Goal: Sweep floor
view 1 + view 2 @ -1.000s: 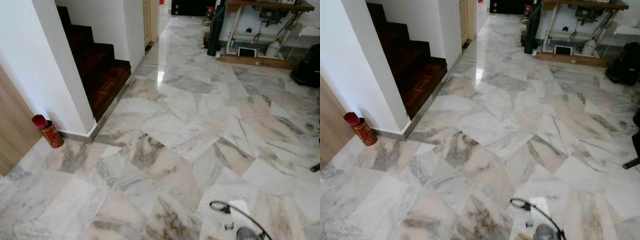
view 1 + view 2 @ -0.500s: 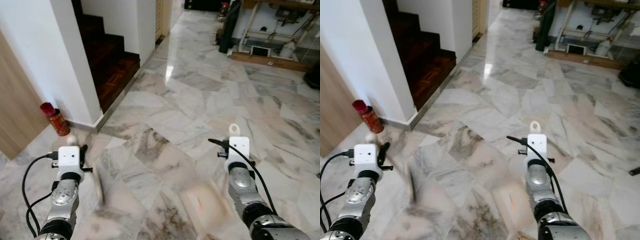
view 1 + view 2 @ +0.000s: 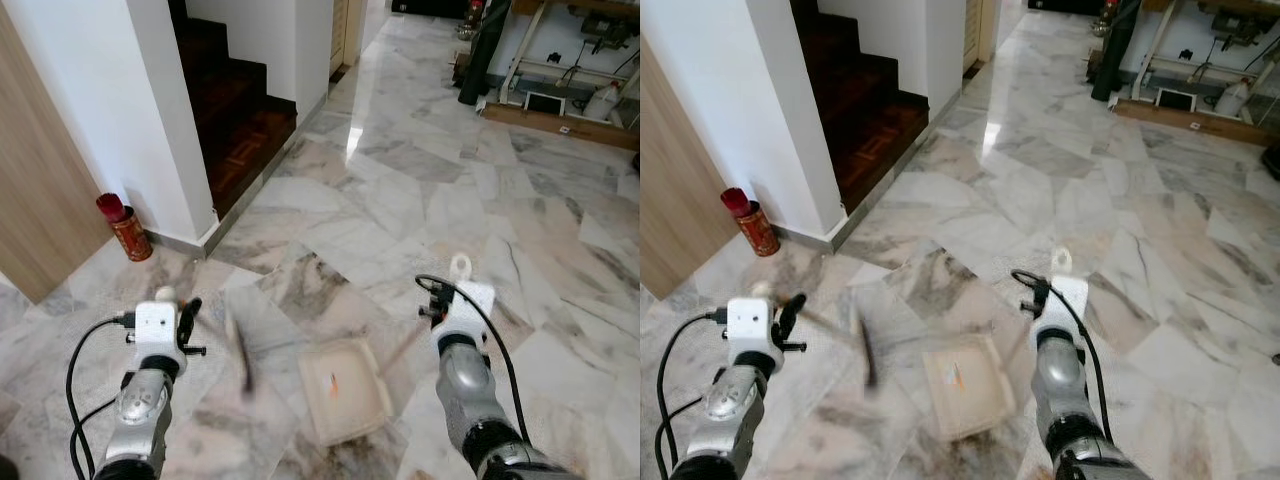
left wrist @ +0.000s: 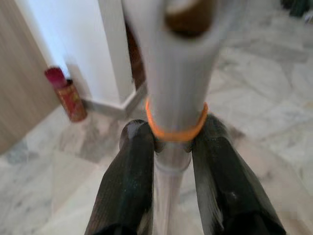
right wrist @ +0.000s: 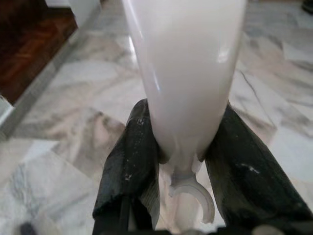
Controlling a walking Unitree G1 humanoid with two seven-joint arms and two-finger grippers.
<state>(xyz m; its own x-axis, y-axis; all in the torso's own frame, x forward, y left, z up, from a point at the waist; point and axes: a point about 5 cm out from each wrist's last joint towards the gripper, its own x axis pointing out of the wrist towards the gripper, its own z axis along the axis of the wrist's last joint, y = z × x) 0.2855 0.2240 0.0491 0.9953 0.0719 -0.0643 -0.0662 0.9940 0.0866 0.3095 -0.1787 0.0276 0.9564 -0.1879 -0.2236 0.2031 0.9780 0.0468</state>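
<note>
While the left gripper (image 4: 168,161) is clamping the broom (image 3: 240,352) handle and the right gripper (image 5: 178,161) is gripping the dustpan (image 3: 345,388) handle, both tools are hanging over the floor (image 3: 420,200). Setting up seems underway; next, lowering the pan flat beside the bristles.

Open marble floor (image 3: 420,200) stretches ahead and right. On the left, a white wall (image 3: 120,110), 1 red tin (image 3: 127,229) at its foot and dark stairs (image 3: 235,110) block passage.
</note>
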